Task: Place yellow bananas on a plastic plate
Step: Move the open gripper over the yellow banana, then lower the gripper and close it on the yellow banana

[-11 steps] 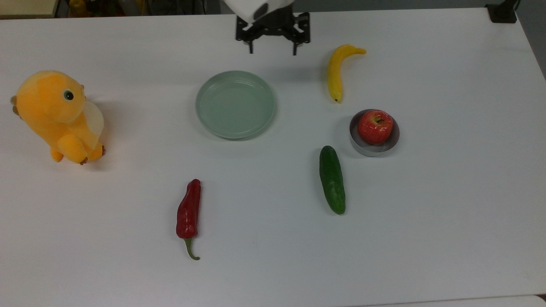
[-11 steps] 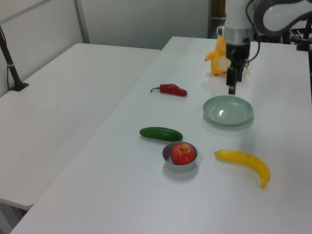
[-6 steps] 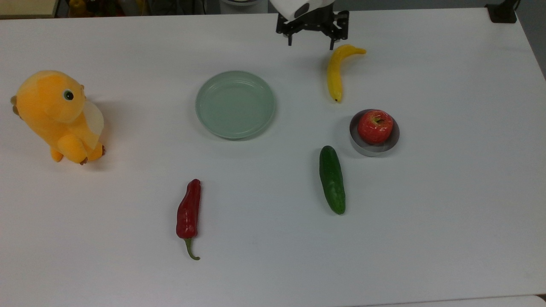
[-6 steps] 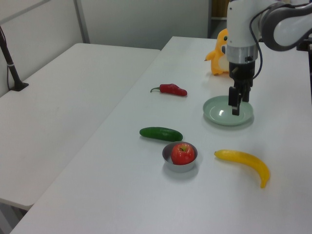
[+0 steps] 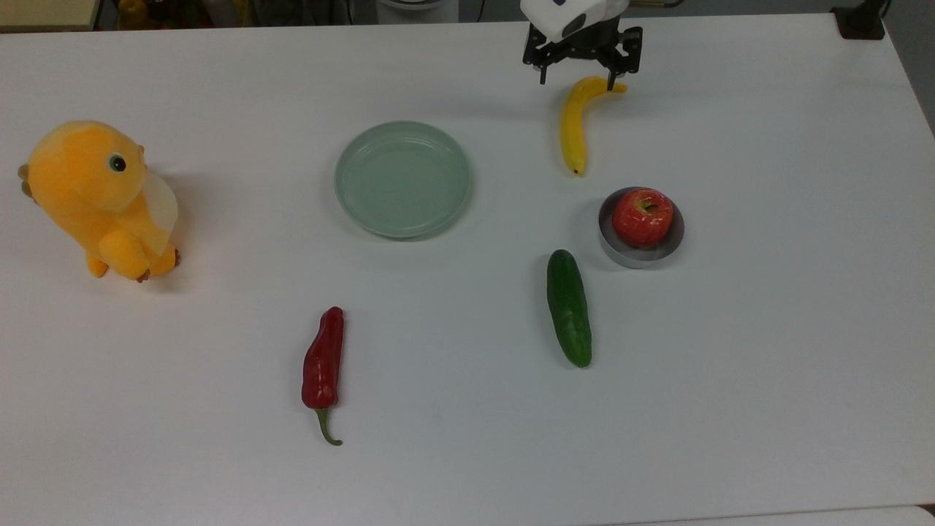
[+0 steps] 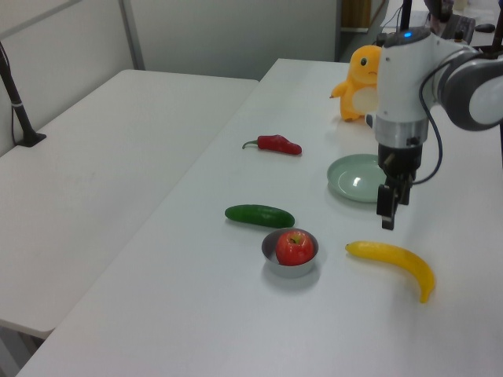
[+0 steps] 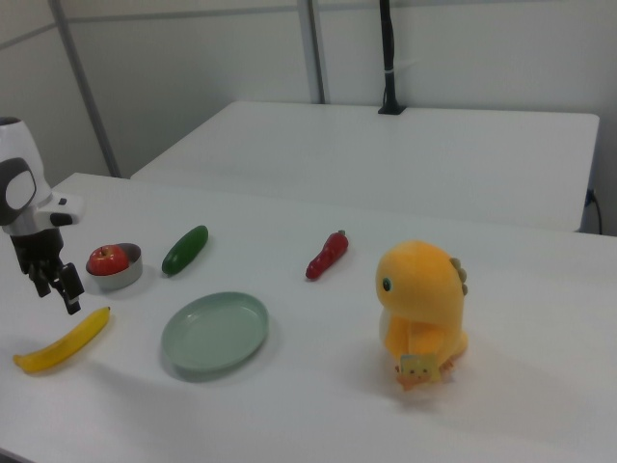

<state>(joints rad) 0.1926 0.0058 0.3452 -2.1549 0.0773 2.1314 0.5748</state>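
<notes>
**Pincer poised over the stem end of one banana; one plate empty**

The black two-finger pincer (image 5: 583, 79) hangs above the white tabletop (image 5: 767, 351) with its fingers spread apart and nothing between them. In the top view its two fingertips straddle the stem end of the single curved yellow banana (image 5: 574, 128), which lies flat on the tabletop; the left view shows the pincer (image 6: 387, 214) raised above that fruit (image 6: 395, 259), not touching it.

To the top view's left of the pincer, well apart, sits the one round pale grey-green plastic plate (image 5: 403, 179), empty. Below the pincer in the top view, past the banana's dark tip, stands one small grey metal round dish (image 5: 622, 250) holding one red apple (image 5: 642, 217). One dark green cucumber (image 5: 569, 307) lies further down the top view, just beside that dish. One red chilli pepper with a green stalk (image 5: 323, 365) lies beyond the plate, far from the pincer. One orange-yellow plush toy (image 5: 98, 199) stands farthest away, at the top view's left edge.
</notes>
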